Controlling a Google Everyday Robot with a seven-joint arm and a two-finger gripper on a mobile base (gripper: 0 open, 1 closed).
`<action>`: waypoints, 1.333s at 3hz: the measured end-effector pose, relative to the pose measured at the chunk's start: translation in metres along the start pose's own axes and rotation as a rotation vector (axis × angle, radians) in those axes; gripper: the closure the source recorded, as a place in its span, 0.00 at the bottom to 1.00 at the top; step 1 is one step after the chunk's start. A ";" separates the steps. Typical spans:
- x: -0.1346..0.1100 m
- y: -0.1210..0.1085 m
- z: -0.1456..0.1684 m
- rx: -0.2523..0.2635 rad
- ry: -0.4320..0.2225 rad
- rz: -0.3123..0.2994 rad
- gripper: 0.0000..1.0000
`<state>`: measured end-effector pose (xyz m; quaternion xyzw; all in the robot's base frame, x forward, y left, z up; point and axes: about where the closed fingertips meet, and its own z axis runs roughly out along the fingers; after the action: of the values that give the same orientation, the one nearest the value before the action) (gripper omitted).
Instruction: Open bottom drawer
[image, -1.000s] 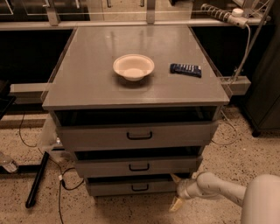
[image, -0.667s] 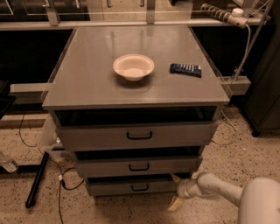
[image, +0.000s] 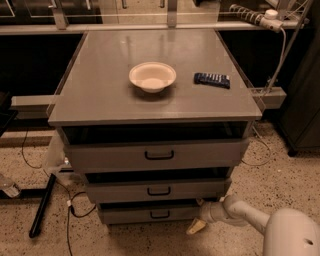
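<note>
Grey cabinet (image: 100, 95), three drawers stacked, standing on a speckled floor (image: 280, 175). Its flat top overhangs the drawer fronts on the near side.

Top drawer (image: 110, 157): the widest front, with the largest black handle. A dark gap shows above its front edge.

Middle drawer (image: 115, 191): narrower front, set further back under the top one. It also has a dark gap above it.

Bottom drawer (image: 130, 215): the lowest and narrowest front, just above the floor, with a small black loop handle (image: 160, 214) at centre. A thin dark strip runs above the front. It may be pulled out slightly, but the view is too dim down there to be sure.

Arm (image: 250, 215): white, entering from the near right corner and reaching left, low to the floor.

Black bar (image: 41, 205): lying on the floor to the left of the cabinet.

Bowl (image: 152, 76): cream, upright, near the centre of the cabinet top.

Dark blue flat packet (image: 212, 79): lying to the right of the bowl and apart from it.

Gripper (image: 196, 225): at the right end of the bottom drawer's front, well to the right of the loop handle, with a yellowish tip angled down toward the floor. It is set wide; I cannot tell whether it touches the drawer.
</note>
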<state>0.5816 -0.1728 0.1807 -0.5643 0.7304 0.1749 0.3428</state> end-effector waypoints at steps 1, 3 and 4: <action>0.000 0.000 0.000 0.000 0.000 0.000 0.00; 0.000 0.000 0.000 0.000 0.000 0.000 0.42; -0.011 0.007 -0.006 -0.034 -0.028 -0.050 0.65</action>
<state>0.5749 -0.1668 0.1919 -0.5858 0.7079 0.1866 0.3477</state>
